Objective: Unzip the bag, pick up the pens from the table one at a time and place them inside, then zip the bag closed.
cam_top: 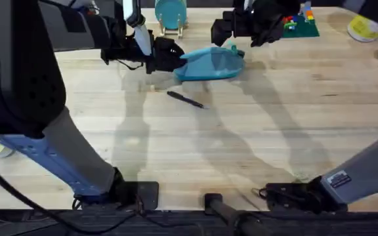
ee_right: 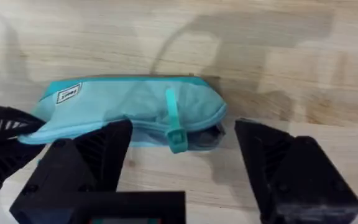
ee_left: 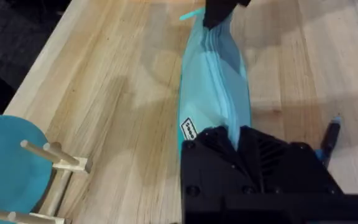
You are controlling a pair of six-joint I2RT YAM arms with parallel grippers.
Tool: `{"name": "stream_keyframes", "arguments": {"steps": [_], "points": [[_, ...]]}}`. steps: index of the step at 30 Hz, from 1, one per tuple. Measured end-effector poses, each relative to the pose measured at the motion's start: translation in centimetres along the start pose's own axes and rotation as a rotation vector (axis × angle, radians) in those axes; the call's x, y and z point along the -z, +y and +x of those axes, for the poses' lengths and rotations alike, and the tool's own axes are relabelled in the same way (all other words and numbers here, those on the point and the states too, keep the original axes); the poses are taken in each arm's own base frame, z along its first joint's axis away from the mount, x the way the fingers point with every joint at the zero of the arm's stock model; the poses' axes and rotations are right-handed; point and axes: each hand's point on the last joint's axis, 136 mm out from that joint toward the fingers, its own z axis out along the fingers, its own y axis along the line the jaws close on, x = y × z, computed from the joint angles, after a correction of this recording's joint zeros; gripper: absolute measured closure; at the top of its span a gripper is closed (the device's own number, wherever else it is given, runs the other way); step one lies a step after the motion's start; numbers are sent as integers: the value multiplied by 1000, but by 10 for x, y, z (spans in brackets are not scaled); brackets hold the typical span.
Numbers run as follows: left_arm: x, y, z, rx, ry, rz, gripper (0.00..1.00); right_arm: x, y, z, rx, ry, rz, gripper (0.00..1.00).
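One bag (cam_top: 210, 63) and one pen (cam_top: 185, 99) are counted on the desk (cam_top: 254, 144). Two grippers are counted: the left gripper (cam_top: 169, 55) at one end of the bag, the right gripper (cam_top: 231, 29) near the other. One round teal object on a wooden stand (cam_top: 170, 14) and one cluster of coloured blocks (cam_top: 299, 23) are counted at the far edge.

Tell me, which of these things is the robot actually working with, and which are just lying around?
In use: bag, held at one end by the left gripper; right gripper, open.
Lying about: pen; round teal object on a wooden stand; toy bricks.
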Motion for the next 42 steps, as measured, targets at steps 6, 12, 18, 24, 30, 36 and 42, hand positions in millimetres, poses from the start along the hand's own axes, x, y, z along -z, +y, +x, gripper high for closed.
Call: {"name": "stream_keyframes", "arguments": {"steps": [6,12,18,24,30,36,42], "points": [[0,0,0,0,0,0,959,-10,0,2,-10,16,6,5],[0,0,0,0,0,0,959,-10,0,1,-18,13,4,82],[0,0,0,0,0,0,959,-10,0,1,-20,10,4,283],[0,0,0,0,0,0,959,-10,0,1,-22,11,4,560],[0,0,0,0,0,0,959,-10,0,1,-22,12,4,908],[0,0,0,0,0,0,959,-10,1,2,-25,16,-3,970],[0,0,0,0,0,0,959,-10,6,-3,-26,0,-29,971]]}}
